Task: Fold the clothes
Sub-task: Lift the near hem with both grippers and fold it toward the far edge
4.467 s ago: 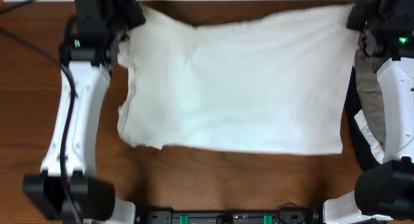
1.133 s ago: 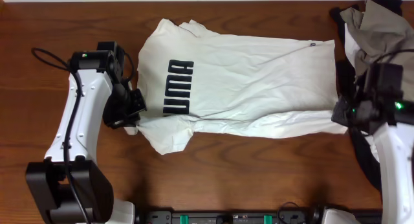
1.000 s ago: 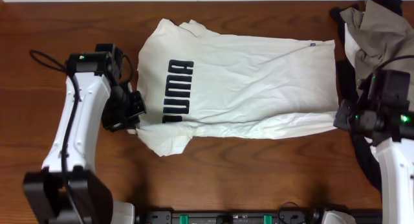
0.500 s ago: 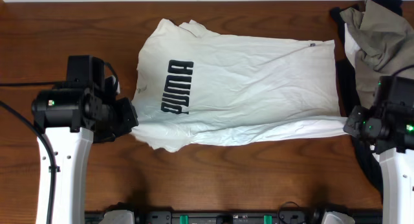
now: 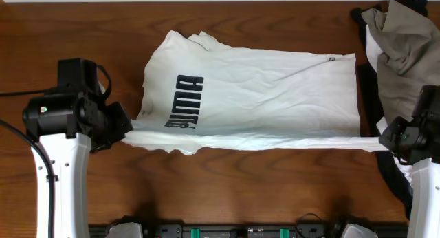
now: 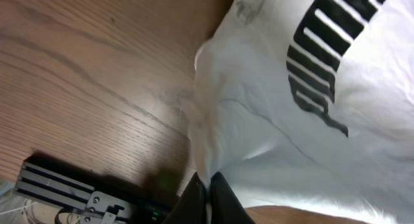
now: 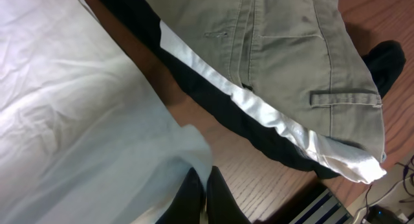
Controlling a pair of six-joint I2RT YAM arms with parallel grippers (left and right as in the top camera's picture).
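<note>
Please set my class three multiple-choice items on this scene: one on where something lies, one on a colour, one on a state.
1. Where does the olive-grey garment lie?
A. In the middle.
B. By the left arm.
C. At the far corner of the table, by the right arm.

2. What colour is the print on the white T-shirt?
A. Red.
B. Black.
C. Green.

3. How is the near edge of the white T-shirt held?
A. Pinched by the left gripper and the right gripper, stretched between them.
B. Lying loose, untouched.
C. Held by one gripper only.

Answers:
1. C: the overhead view shows it heaped there.
2. B: the block letters are black in the overhead and left wrist views.
3. A: both grippers are shut on the cloth, which runs taut between them.
</note>
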